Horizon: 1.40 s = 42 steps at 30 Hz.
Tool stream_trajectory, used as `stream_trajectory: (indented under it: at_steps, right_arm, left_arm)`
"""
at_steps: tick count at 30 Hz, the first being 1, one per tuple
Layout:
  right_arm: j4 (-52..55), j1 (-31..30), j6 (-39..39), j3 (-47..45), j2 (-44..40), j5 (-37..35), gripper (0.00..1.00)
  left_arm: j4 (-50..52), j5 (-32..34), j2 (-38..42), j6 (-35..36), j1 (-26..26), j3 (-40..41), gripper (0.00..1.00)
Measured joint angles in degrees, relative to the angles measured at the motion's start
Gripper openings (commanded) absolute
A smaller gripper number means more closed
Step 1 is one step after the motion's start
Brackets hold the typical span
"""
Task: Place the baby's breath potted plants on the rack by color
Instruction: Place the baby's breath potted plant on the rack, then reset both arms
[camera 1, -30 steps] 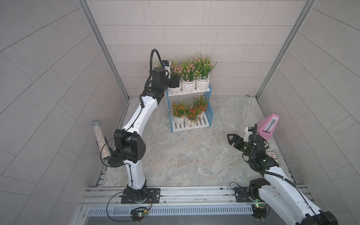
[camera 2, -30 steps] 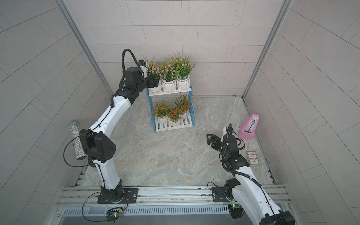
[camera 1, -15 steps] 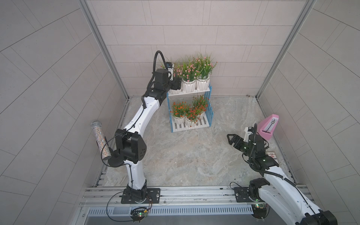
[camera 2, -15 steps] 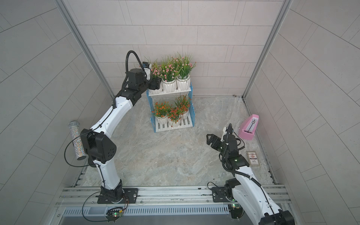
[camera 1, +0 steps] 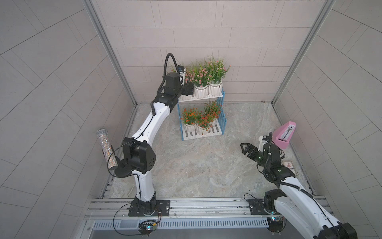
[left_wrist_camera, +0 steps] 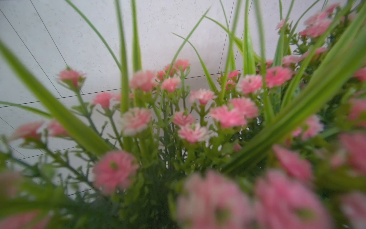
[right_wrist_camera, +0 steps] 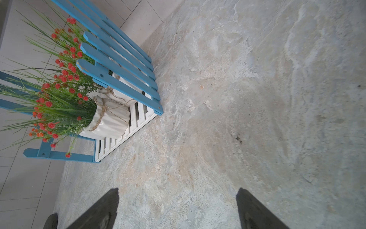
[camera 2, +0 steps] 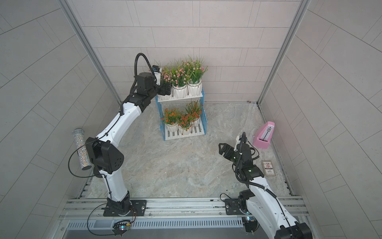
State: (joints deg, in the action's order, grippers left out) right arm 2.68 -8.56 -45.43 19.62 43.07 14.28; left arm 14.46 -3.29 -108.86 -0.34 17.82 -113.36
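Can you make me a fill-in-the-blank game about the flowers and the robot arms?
1. The plants on the top shelf of the rack have ___ blossoms.
2. The red-orange plants stand on the ___ shelf.
3. The right gripper hangs over the floor with its jaws ___.
4. The pink metronome stands nearest the ___ arm.

Missing words: pink; bottom; open; right.
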Motion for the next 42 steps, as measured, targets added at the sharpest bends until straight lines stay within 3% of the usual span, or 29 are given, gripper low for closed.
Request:
stream_trajectory:
  at_steps: [12, 42]
  right_arm:
    - [-0.6, 0.0, -0.1, -0.6, -1.6, 0.5, 0.95]
    - [-0.8, 0.0, 0.4, -1.3, -2.6, 0.7, 0.97]
  left_arm:
    - [2.9, -0.1, 2.1, 0.4, 0.5, 0.4, 1.00]
    - [1.4, 0.0, 18.5, 0.0, -0.7, 21.1, 1.00]
